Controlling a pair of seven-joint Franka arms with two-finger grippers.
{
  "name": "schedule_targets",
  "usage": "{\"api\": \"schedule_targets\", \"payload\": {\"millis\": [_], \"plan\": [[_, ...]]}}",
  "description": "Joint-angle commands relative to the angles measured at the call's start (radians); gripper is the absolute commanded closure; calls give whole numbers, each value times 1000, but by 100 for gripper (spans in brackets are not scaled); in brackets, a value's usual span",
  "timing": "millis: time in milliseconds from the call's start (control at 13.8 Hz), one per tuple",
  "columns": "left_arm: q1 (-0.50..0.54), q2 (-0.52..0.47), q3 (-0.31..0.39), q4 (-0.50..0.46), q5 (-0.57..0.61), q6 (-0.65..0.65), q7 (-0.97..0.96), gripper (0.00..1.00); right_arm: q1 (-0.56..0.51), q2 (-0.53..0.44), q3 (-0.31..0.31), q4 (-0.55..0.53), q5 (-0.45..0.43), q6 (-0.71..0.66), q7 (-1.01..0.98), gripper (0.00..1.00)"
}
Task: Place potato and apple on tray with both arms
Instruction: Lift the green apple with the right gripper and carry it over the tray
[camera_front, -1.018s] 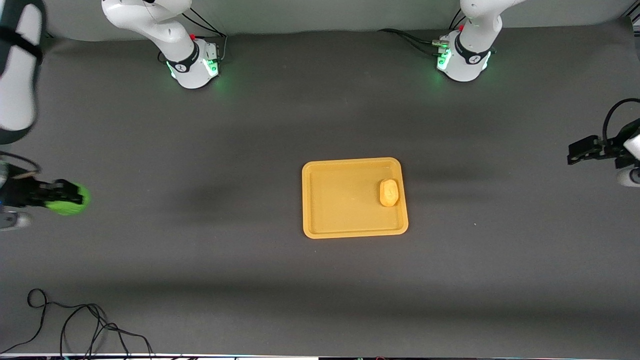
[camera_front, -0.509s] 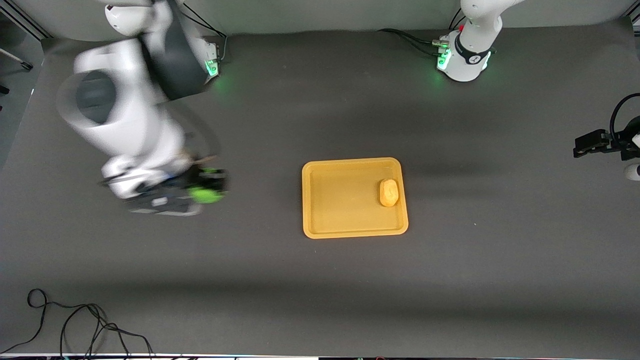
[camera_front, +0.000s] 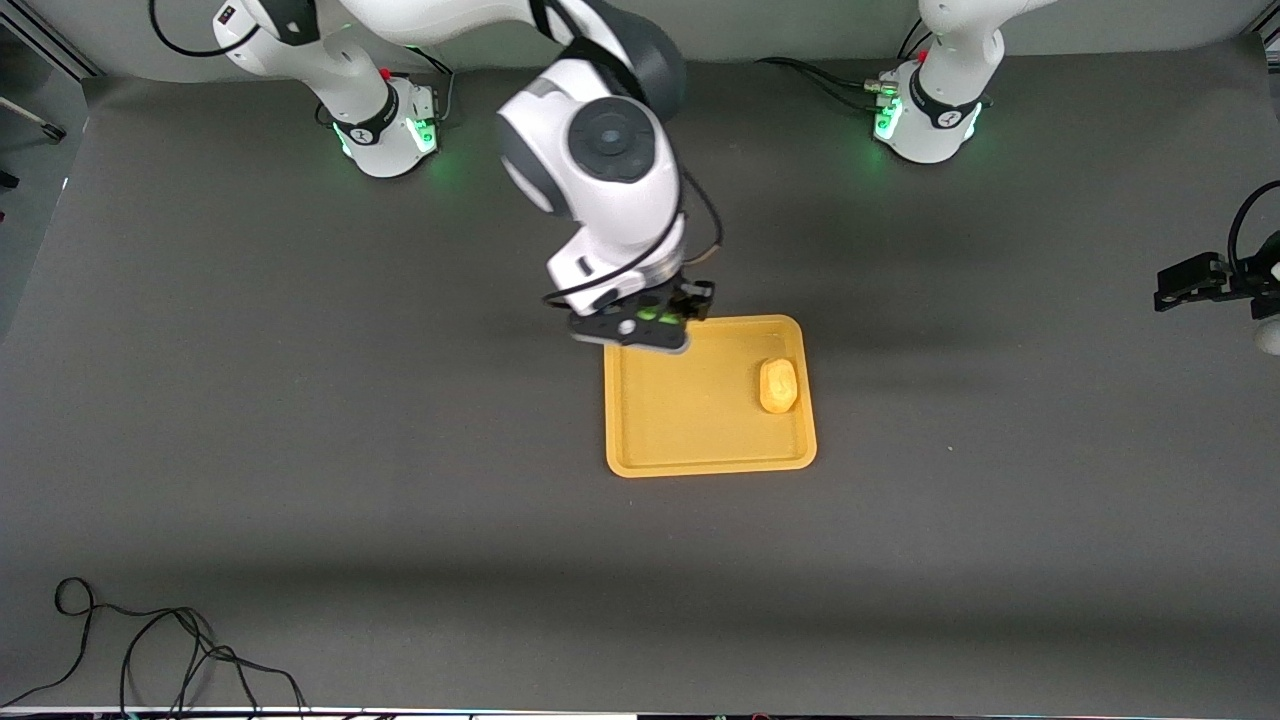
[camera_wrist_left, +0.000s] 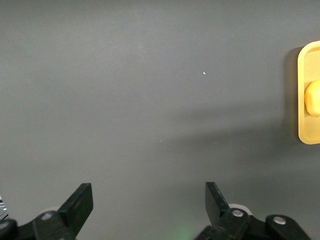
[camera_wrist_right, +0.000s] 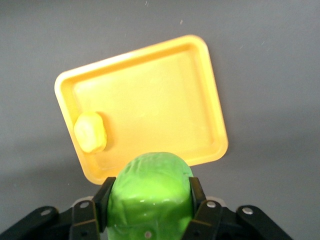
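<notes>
The yellow-orange tray lies mid-table, also in the right wrist view. The potato lies in it by the rim toward the left arm's end; it shows in the right wrist view and at the edge of the left wrist view. My right gripper is shut on the green apple, held over the tray's corner nearest the right arm's base; in the front view only green slivers of the apple show under the hand. My left gripper is open and empty at the left arm's end of the table, fingertips wide apart.
A black cable loops on the table near the front edge at the right arm's end. The two arm bases stand along the back edge. Dark grey mat surrounds the tray.
My right arm has swung fast from the right arm's end of the table to over the tray's corner, carrying the apple. My left gripper has drifted slightly outward and up.
</notes>
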Motion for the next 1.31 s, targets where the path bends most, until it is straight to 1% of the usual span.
{"api": "schedule_targets", "payload": {"millis": [0, 73, 145, 291, 436, 582, 873, 1164, 1236], "plan": [[-222, -39, 226, -25, -47, 1, 21, 0, 48, 86, -4, 48, -8, 46, 61, 64], [-269, -39, 267, -25, -63, 7, 20, 0, 51, 120, -4, 48, -10, 74, 63, 64], [-290, -37, 283, -24, -64, 8, 20, 0, 62, 155, -4, 48, -11, 106, 65, 64], [-304, -37, 286, -15, -66, 8, 20, 0, 63, 215, -4, 47, -52, 155, 65, 64], [-309, -27, 286, 25, -63, 2, 21, 1, 62, 264, -6, 44, -60, 222, 65, 64], [-327, -28, 285, 30, -66, 8, 24, 1, 59, 310, -9, 42, -62, 285, 63, 64], [-321, -25, 275, 25, -87, 7, 27, 1, 48, 361, -12, 42, -74, 365, 65, 64], [-300, -27, 275, 22, -87, -9, 81, 1, 29, 373, -21, 37, -74, 401, 61, 64], [-292, -27, 275, 22, -86, -9, 86, 1, 29, 379, -21, 36, -74, 404, 63, 62]]}}
